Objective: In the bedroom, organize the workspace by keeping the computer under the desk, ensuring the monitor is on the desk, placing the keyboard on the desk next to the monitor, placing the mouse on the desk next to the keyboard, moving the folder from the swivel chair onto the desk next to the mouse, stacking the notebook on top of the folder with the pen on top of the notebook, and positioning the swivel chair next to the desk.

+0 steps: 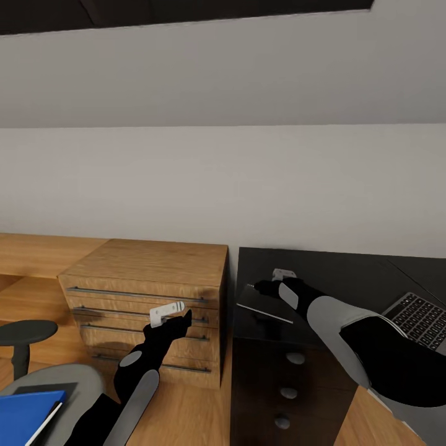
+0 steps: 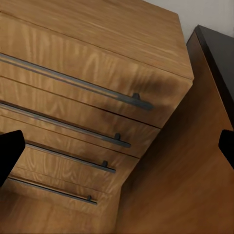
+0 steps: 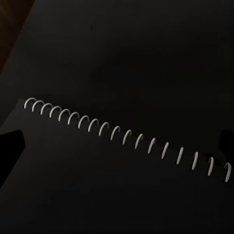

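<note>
The right gripper (image 1: 255, 286), jaws spread and empty, hovers over the notebook (image 1: 265, 310) on the desk (image 1: 347, 272), likely to grasp it. The left gripper (image 1: 179, 317), also spread, is held low and left of centre, by the handles of the wooden drawer chest.

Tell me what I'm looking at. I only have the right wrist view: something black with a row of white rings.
Observer: That is the spiral-bound notebook, lying flat on a black top. The right gripper hangs over it, open.
Operator: Where's the folder?
Observer: The blue folder lies on the seat of the swivel chair, at the head view's lower left.
Operator: And the left arm?
Observer: The left gripper is open, facing the wooden drawer chest.
</note>
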You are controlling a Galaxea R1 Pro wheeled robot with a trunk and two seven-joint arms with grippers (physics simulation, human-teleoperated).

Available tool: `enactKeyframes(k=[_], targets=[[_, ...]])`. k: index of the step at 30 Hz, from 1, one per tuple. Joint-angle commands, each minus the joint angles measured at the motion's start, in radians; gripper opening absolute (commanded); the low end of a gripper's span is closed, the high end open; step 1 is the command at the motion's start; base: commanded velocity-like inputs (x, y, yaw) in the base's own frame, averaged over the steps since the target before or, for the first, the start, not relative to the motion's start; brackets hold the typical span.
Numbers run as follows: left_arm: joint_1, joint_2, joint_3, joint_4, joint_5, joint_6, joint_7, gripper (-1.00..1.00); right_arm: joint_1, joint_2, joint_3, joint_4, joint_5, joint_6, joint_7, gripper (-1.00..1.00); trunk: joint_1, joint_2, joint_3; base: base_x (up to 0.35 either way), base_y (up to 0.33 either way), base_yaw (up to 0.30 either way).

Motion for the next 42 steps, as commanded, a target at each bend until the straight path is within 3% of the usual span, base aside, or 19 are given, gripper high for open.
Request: enactKeyframes(k=[1,42], targets=[[-0.001,0.001,-0.002,-0.001,0.008,0.002,0.010,1.00,-0.001,0.000,0.008,-0.001,-0.008,0.004,0.000,1.00,0.000,-0.001,-0.001,0.000,0.000,0.000],[-0.001,0.006,-0.009,0.003,0.009,0.002,0.010,1.00,0.002,0.000,0.010,-0.004,-0.008,-0.002,-0.003,1.00,0.000,-0.001,-0.002,0.025,-0.002,0.000]])
